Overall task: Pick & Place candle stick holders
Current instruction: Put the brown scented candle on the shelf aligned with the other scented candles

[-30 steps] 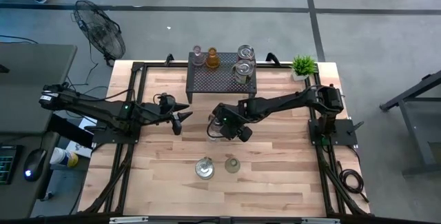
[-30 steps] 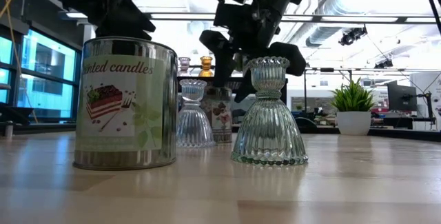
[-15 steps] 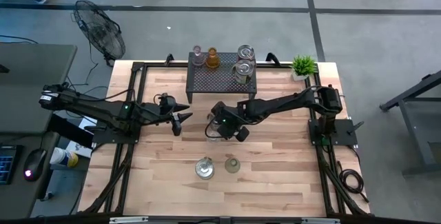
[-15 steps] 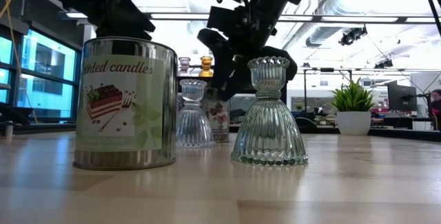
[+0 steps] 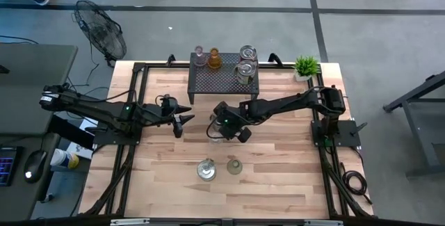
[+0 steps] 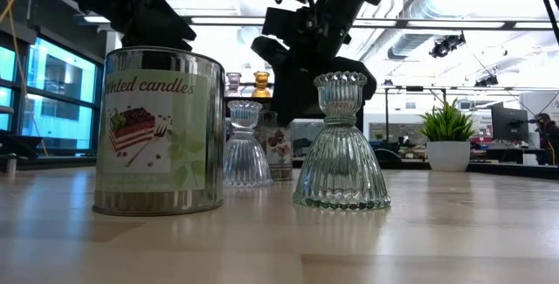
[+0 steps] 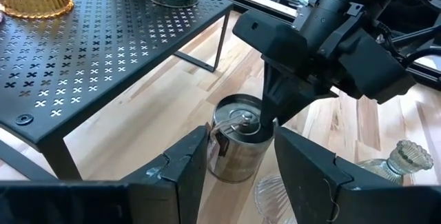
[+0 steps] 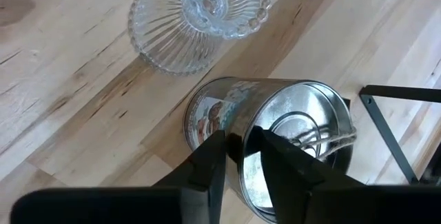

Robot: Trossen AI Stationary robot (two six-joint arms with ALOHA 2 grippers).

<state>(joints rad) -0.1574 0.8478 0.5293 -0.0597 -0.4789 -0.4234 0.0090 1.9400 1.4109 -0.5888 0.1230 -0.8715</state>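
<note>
A silvery metal holder, a tin (image 8: 227,110) with a picture label, stands on the table in front of the black mesh shelf (image 5: 224,80); my right gripper (image 8: 242,156) is closing on it. A clear ribbed glass holder (image 8: 200,17) stands on its wide foot just beside the tin. Nearer the front edge stand another tin (image 5: 206,170) and a pale green glass holder (image 5: 233,165). The shelf bears a pinkish holder (image 5: 199,53), an amber one (image 5: 214,60) and two silvery ones (image 5: 245,62). My left gripper (image 7: 241,176) hovers open left of the shelf. My right gripper has the tin's wall at its top rim (image 8: 241,141) between its fingers, one finger (image 8: 282,165) inside the tin and the other (image 8: 207,165) outside against the label. The fingers come from above, slanting down. The tin stands upright on the table.
A small potted green plant (image 5: 305,66) stands at the table's far right corner. Black frame rails (image 5: 132,115) run along the table's sides. Bare wood lies toward the near edge (image 5: 229,198), around the front tin and green holder.
My right gripper has sunk slightly over the tin, shifted a little toward the table's left, and is closing from half open onto the tin's wall. The tin and the other holders stand where they were.
</note>
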